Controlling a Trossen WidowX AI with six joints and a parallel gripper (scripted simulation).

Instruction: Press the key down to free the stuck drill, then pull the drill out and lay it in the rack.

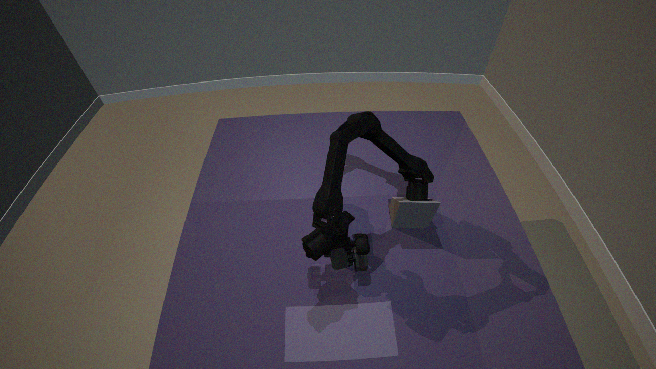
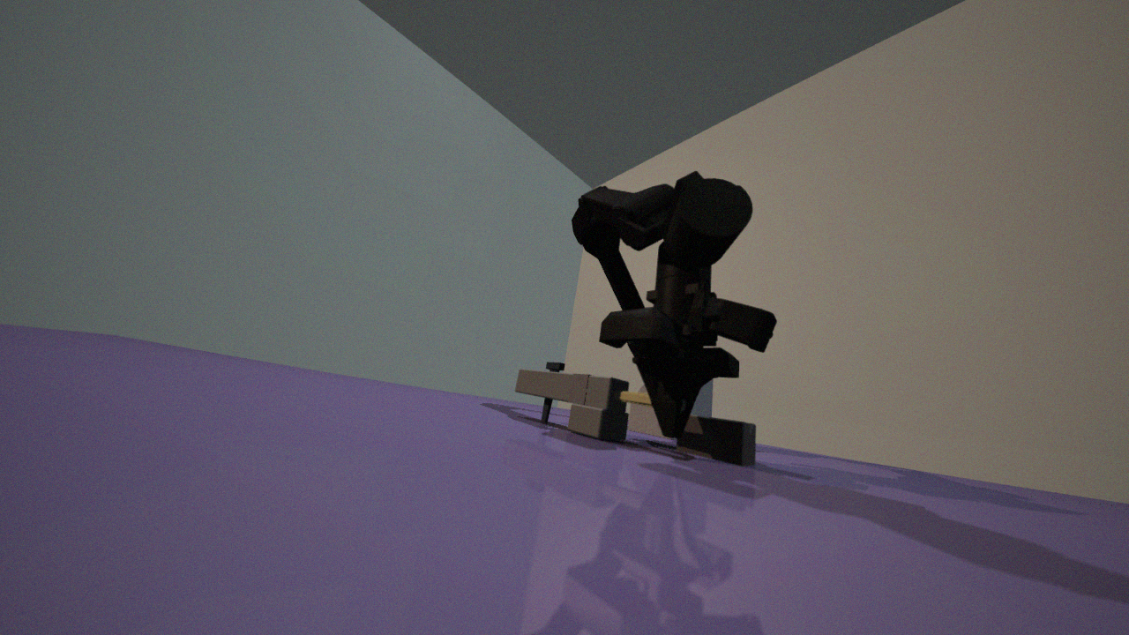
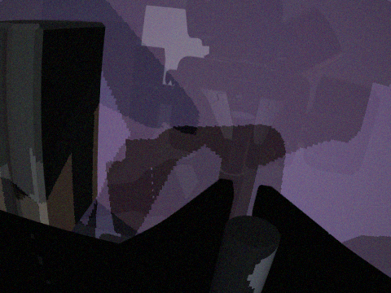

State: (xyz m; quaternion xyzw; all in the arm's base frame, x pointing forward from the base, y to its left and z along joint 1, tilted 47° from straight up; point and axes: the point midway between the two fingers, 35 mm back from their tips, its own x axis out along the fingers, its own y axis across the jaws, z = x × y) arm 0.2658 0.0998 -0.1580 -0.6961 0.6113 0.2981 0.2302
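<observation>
Nearest me lies a wide stretch of glossy purple table (image 2: 236,513), its edges well away from the work. Further in, the black claw (image 2: 672,430) points down, its tips pinched almost together around a slim grey cylindrical drill (image 3: 239,282). The drill runs toward a tan block fixture (image 2: 597,407) just beside the claw. A dark low block (image 2: 724,438) sits on its other side.

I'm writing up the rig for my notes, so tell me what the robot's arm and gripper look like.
The arm is matte black all over, built of slim, boxy links with rounded joint housings, on a short black cylinder atop a pale block. The gripper is black too, with two flat, wedge-shaped fingers tapering to narrow tips. No loose cables show, and no markings can be made out in the dim light.
</observation>
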